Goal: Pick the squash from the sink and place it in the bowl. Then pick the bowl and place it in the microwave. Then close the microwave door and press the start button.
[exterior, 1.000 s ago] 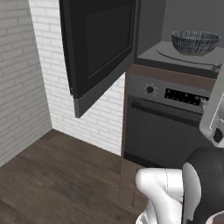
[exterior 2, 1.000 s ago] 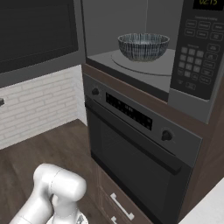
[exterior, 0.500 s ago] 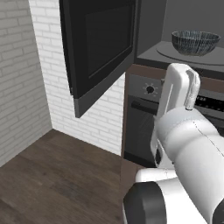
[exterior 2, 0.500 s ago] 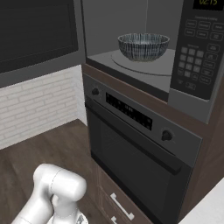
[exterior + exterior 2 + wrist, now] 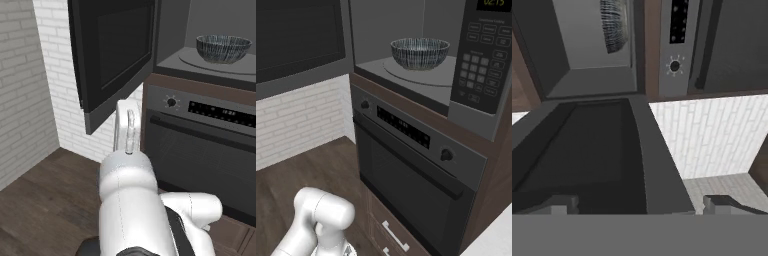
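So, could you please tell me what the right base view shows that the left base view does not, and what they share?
The right base view alone shows the microwave's keypad panel with its clock display, and a drawer handle below the oven. Both show the open microwave door, the bowl on the turntable plate, the oven, the white brick wall and the wooden floor.

Streaked blue-grey bowl (image 5: 420, 53) sits upright inside the microwave (image 5: 421, 75) (door (image 5: 112, 50) swung open)
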Tool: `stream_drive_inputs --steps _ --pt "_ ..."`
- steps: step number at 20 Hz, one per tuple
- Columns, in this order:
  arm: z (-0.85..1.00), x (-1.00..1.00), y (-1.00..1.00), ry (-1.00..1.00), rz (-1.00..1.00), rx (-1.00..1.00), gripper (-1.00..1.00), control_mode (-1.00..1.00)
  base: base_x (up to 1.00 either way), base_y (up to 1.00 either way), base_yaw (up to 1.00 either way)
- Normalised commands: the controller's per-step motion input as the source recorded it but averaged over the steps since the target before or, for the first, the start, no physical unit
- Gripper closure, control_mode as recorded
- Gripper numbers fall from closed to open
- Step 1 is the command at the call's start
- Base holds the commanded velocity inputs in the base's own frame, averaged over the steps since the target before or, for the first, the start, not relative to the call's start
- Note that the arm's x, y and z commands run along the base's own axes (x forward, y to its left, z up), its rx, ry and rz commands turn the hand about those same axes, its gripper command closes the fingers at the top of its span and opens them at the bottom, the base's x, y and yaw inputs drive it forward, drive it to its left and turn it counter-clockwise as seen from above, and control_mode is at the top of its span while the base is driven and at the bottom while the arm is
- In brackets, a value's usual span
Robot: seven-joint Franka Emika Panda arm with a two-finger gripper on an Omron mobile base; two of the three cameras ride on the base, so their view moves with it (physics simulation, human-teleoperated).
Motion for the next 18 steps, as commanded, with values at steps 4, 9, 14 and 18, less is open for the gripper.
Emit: stream_drive_inputs --steps 4,9,14,18 --pt "-0.23 0.16 0.71 0.0 0.0 0.0 -1.0 -1.0 0.0 0.0 0.0" --pt "-0.21 0.33 0.56 0.0 0.0 0.0 -1.0 -1.0 0.0 0.0 0.0" --pt "-0.45 0.53 0.21 -0.09 0.0 0.0 -1.0 -1.0 0.0 0.0 0.0" --pt "-0.57 0.5 0.18 -0.2 0.0 0.0 -1.0 -1.0 0.0 0.0 0.0"
